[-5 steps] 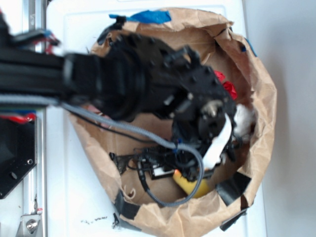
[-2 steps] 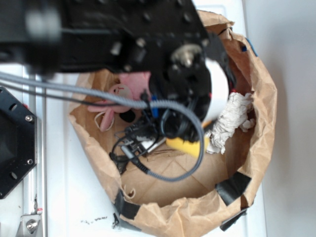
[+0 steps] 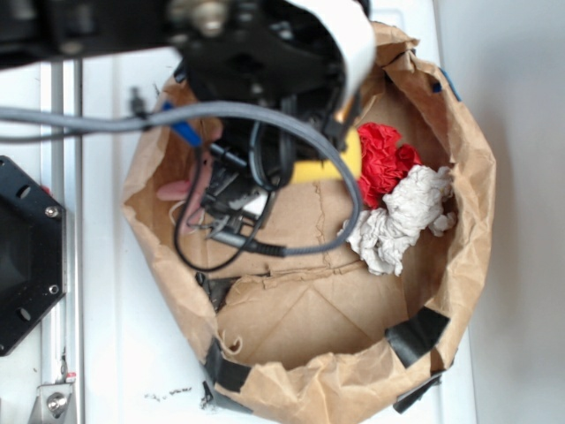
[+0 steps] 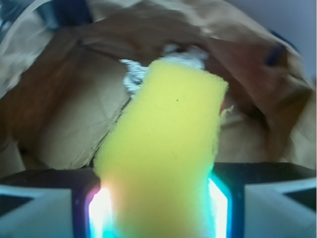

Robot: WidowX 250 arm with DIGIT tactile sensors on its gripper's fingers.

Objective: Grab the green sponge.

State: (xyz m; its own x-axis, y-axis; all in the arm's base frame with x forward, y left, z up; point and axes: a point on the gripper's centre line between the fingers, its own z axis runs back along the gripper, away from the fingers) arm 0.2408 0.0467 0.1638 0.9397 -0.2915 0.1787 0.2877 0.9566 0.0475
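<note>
The green sponge [image 4: 163, 148] is a bright yellow foam block that fills the middle of the wrist view, pinched at its lower end between the two glowing pads of my gripper [image 4: 158, 210]. In the exterior view the sponge [image 3: 331, 163] shows as a yellow patch under the black arm, held above the floor of the brown paper bag [image 3: 481, 203]. The gripper [image 3: 305, 168] is mostly hidden there by its own body and grey cable.
A red paper wad [image 3: 384, 155] and a white-grey rag [image 3: 397, 221] lie at the bag's right side. A pink plush [image 3: 181, 190] peeks out at the left behind cables. Black tape strips [image 3: 415, 334] patch the bag's rim. A black mount [image 3: 26, 256] sits at far left.
The arm has moved part of the way across the bag and risen, carrying the yellow sponge along. The red wad and the rag are uncovered now.
</note>
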